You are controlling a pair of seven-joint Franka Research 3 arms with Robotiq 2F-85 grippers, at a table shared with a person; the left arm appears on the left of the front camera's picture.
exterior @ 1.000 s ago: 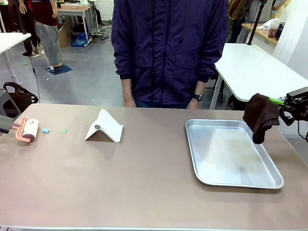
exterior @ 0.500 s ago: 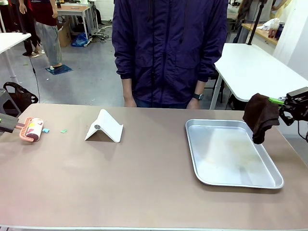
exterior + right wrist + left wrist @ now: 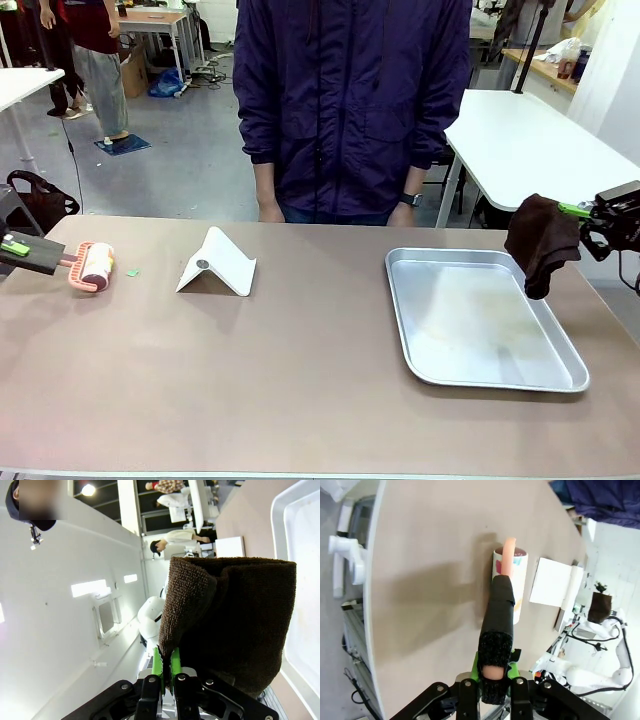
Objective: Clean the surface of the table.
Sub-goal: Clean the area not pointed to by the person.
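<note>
At the matte tan table (image 3: 300,380), left gripper (image 3: 14,246) grips a roller (image 3: 96,265); right gripper (image 3: 578,210), a cloth (image 3: 541,243).

A smooth grey floor (image 3: 180,170) spreads out at the back. On the right stands a big white-topped table with thin white legs (image 3: 530,140). Another white table (image 3: 25,85) peeks in at the left edge. Far back is a light brown wooden desk (image 3: 155,18). A brown cardboard box (image 3: 133,75) and a blue bag (image 3: 165,82) sit on the floor near it. A flat blue mat (image 3: 130,146) lies closer. In the right wrist view, a long bright lamp (image 3: 89,588) glows.
</note>
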